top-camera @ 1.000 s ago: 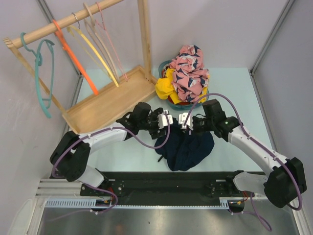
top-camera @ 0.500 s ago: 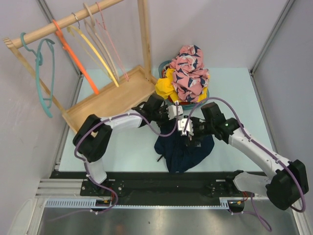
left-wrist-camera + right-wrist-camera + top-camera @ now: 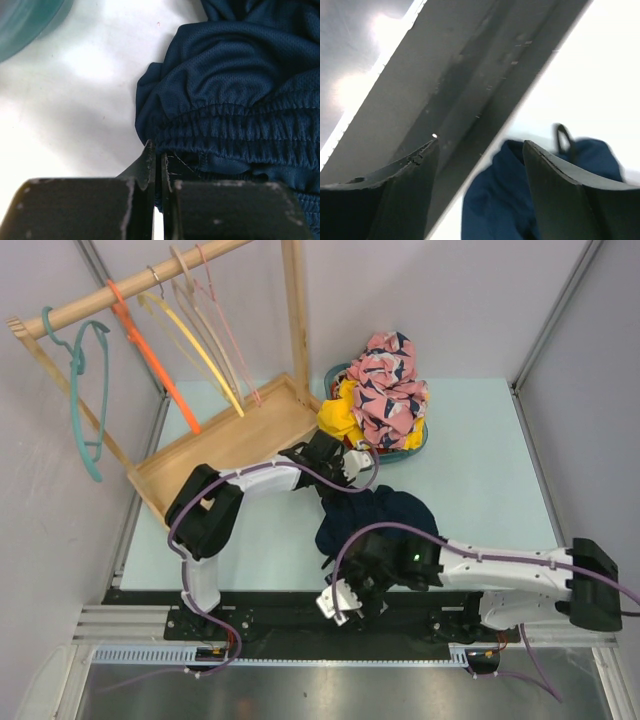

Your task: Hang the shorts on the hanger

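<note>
The dark navy shorts (image 3: 378, 525) lie crumpled on the table in front of the basket. My left gripper (image 3: 357, 469) is at their far edge, shut on the elastic waistband (image 3: 235, 135); its fingertips (image 3: 157, 155) pinch a fold of navy fabric. My right gripper (image 3: 339, 602) hangs open over the table's front edge, just near of the shorts. In the right wrist view (image 3: 480, 142) nothing is between its fingers, and the shorts (image 3: 495, 210) lie below with a drawstring loop (image 3: 563, 136). The pale-pink hanger (image 3: 232, 335) hangs on the wooden rail at the back left.
A teal basket (image 3: 413, 446) holds a pink floral garment (image 3: 388, 380) and a yellow one (image 3: 338, 415). The wooden rack's tray (image 3: 225, 450) sits left of it. Orange (image 3: 150, 350), yellow (image 3: 195, 345) and teal (image 3: 82, 400) hangers share the rail. A black rail (image 3: 270, 612) runs along the front.
My right gripper let go of the shorts, opened and swung down to the front edge. My left gripper moved to the shorts' far edge and shut on the waistband.
</note>
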### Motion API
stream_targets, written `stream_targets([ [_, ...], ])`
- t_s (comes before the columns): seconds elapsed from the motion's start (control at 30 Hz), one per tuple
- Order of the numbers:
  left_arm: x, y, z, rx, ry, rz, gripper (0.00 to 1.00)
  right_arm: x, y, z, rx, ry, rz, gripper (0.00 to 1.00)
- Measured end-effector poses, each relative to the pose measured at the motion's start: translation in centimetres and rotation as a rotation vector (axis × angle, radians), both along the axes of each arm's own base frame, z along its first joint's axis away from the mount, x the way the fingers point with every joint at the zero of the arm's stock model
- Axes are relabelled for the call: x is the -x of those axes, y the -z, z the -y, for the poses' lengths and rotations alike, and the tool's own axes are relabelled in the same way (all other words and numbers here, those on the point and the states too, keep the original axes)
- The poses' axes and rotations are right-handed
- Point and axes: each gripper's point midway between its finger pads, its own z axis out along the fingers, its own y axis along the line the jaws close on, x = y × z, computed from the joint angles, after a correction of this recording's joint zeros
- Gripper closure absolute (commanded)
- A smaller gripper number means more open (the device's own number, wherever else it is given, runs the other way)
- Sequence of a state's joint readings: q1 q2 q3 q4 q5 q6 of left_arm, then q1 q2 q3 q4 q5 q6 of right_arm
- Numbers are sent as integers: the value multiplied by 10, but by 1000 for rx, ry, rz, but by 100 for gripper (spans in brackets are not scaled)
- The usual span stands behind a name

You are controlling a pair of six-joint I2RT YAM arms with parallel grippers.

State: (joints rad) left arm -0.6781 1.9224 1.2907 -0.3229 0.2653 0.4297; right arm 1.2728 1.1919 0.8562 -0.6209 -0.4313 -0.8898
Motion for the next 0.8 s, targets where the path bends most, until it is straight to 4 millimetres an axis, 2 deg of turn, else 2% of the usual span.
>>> stream_targets([
  [0.17,2,2,-4,-5,-23,-25,100,4,50,-3,115,2,33,36],
  [0.33,2,3,-7,-8,-33,-36,99,-22,82,-6,189,89,93,36],
  [0.43,4,5,-10,-11,-37,-41,98,-43,79,-3,184,168,115,36],
  [0.5,6,7,-12,-16,-39,-49,96,-54,68,0,156,206,136,35],
  [0.63,6,8,-12,-16,-39,-49,92,-56,42,-2,79,216,158,38],
  [0.7,6,8,-12,-15,-40,-50,89,-55,41,-1,79,215,157,40],
  [0.8,6,8,-13,-16,-41,-49,83,-56,50,7,124,220,139,39],
])
